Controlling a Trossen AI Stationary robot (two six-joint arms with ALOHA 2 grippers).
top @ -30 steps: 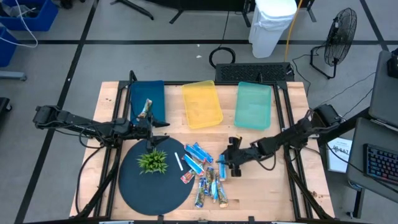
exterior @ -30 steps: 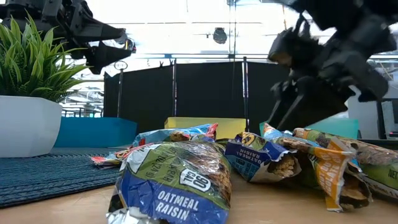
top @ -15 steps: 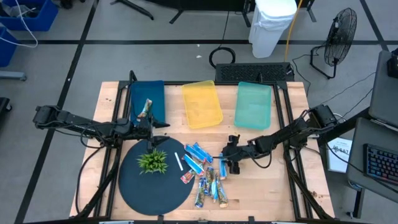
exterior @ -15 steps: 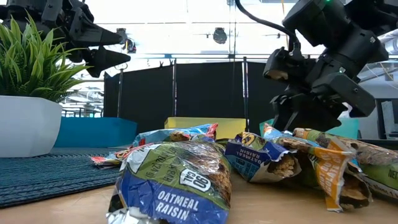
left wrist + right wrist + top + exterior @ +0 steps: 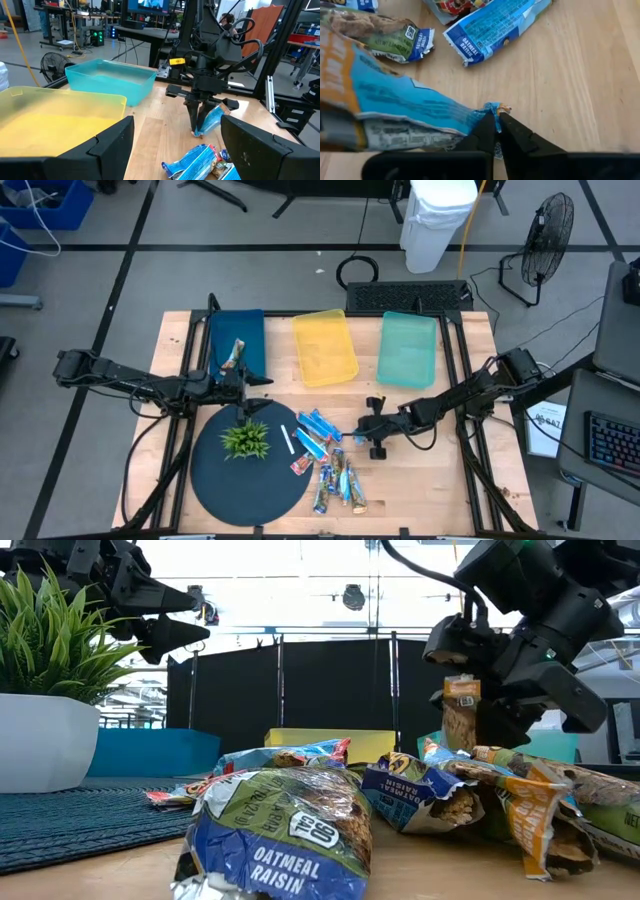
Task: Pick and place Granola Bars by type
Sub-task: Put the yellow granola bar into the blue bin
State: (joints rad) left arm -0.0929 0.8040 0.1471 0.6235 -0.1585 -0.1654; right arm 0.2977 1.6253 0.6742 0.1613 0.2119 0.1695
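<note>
One blue granola bar [image 5: 395, 115] is pinched in the right claw [image 5: 496, 120]; left claw [image 5: 175, 150] gapes, seemingly empty.

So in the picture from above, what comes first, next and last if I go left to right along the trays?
Blue tray → yellow tray → teal tray.

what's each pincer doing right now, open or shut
Left pincer: open, holding nothing, over the table near the blue tray.
Right pincer: shut on the end of a light blue granola bar, down close to the table.
</note>
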